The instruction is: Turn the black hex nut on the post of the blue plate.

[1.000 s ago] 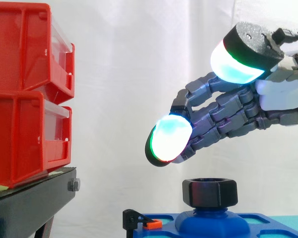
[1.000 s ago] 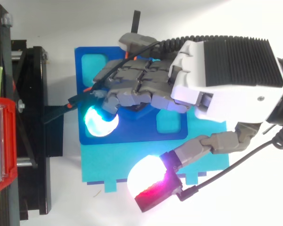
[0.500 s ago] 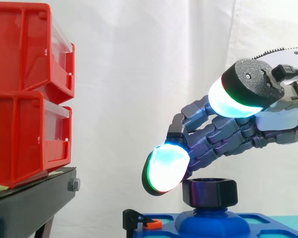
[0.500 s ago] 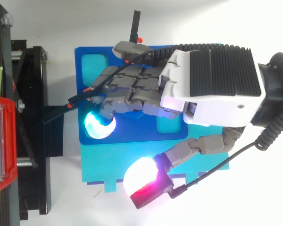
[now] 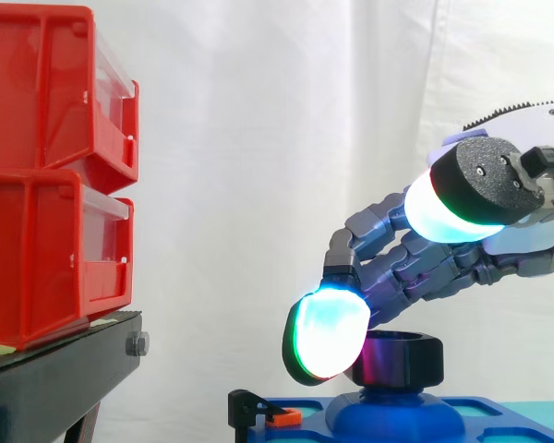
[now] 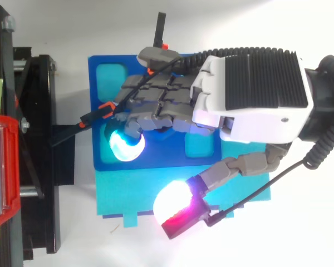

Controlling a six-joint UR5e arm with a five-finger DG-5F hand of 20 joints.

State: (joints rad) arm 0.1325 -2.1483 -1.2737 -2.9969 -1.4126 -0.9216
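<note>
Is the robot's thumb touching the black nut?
No, the thumb of the hand sits well above the black hex nut, apart from it.

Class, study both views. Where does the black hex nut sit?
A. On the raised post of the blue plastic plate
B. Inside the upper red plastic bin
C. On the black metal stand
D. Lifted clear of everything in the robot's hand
A: the black hex nut sits on the raised post of the blue plate, under the hand.
</note>
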